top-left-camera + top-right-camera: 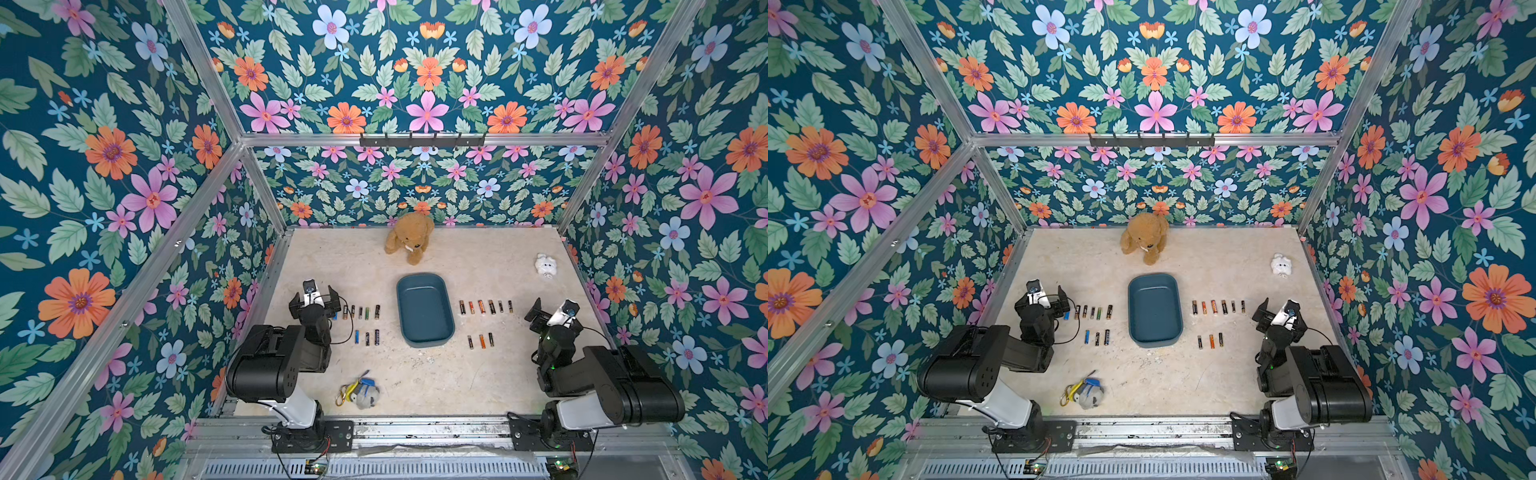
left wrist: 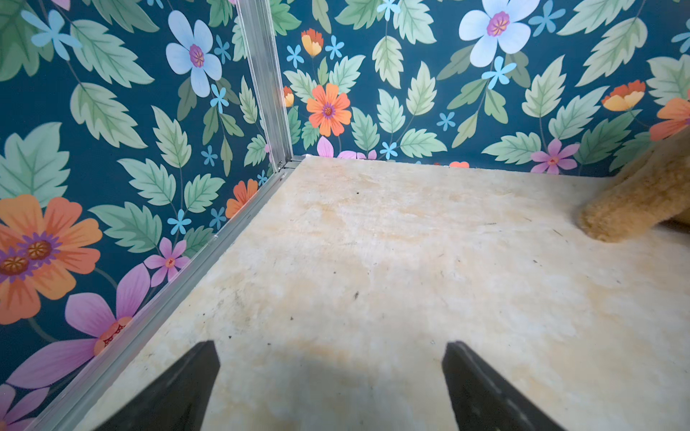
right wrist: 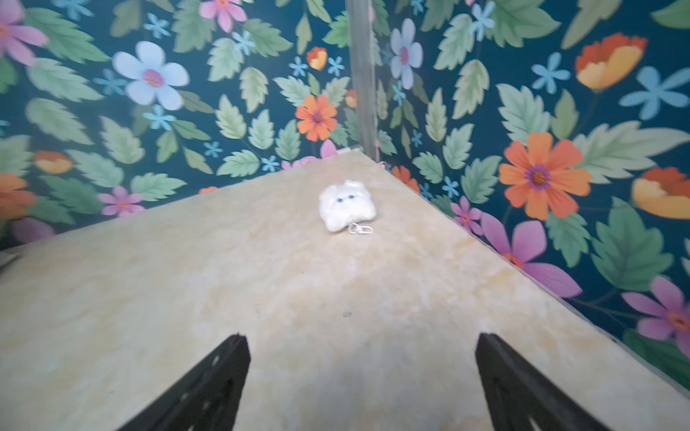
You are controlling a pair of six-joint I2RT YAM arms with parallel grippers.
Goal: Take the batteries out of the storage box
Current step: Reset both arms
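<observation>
Two black arms, white at the lower link.
Left arm (image 1: 291, 353) and right arm (image 1: 615, 386) have boxy glossy black joints (image 1: 253, 374), a white link (image 1: 297, 405) over a black screwed base plate (image 1: 336, 432), thin black cables (image 1: 352, 326), a white wrist camera (image 1: 311, 296) with blue lens, and flat black pointed fingers (image 2: 186, 384).

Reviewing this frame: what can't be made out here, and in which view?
Batteries: labels too small in both top views; absent from both wrist views.
Blue battery: partly hidden behind the left gripper in a top view.
Teddy: cut off by the left wrist view's edge; only a limb shows.
White plush: blurred in the right wrist view.
</observation>
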